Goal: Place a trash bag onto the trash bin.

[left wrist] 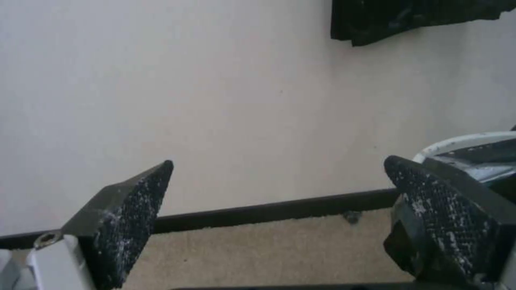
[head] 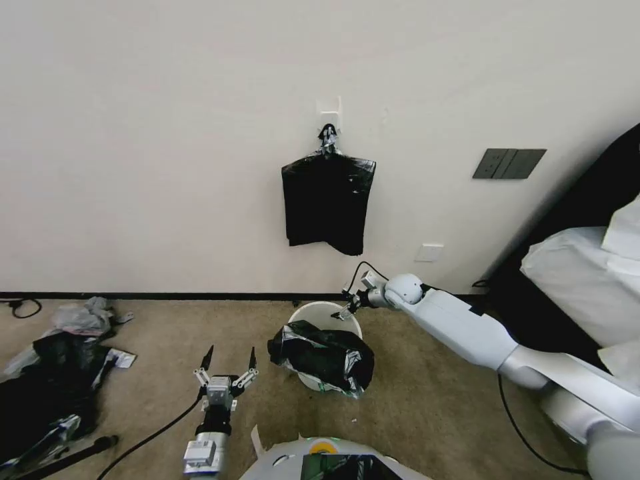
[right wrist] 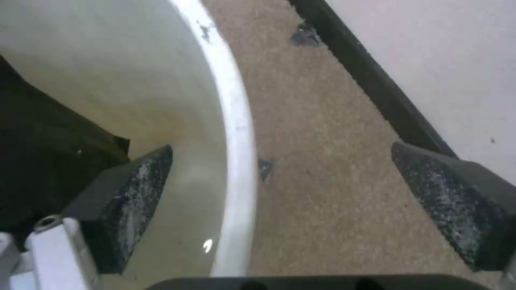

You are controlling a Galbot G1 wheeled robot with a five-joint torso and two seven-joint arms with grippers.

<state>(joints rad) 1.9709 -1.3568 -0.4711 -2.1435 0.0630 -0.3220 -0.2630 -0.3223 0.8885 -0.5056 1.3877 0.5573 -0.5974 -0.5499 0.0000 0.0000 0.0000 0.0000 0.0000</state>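
Carpeted floor: our released right hand (right wrist: pixel 279 189) straddles the trash bin (head: pixel 313 311) rim; the half-draped trash bag (head: pixel 323 357) could slip off.

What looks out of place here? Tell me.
The trash bag lies bunched over the near side of the trash bin, spilling down its front, with the far rim bare. The right gripper, open, straddles that bare rim. A heap of plastic litter lies on the carpet at left.
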